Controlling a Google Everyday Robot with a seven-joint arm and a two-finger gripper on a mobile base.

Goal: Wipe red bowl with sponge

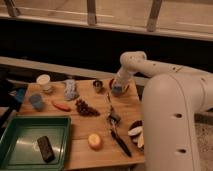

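The red bowl (111, 83) sits at the far right of the wooden table, and only bits of its rim show around the gripper. My gripper (118, 87) reaches straight down into it from the white arm. The light-blue sponge (117, 91) shows at the fingertips, held and pressed inside the bowl.
A small metal cup (98, 85) stands just left of the bowl. Dark utensils (116, 127) and a maroon bowl with pale slices (135, 133) lie nearer. Grapes (86, 108), a crumpled bottle (70, 90), a blue cup (35, 101) and a green tray (15, 131) holding a dark block (45, 148) are to the left.
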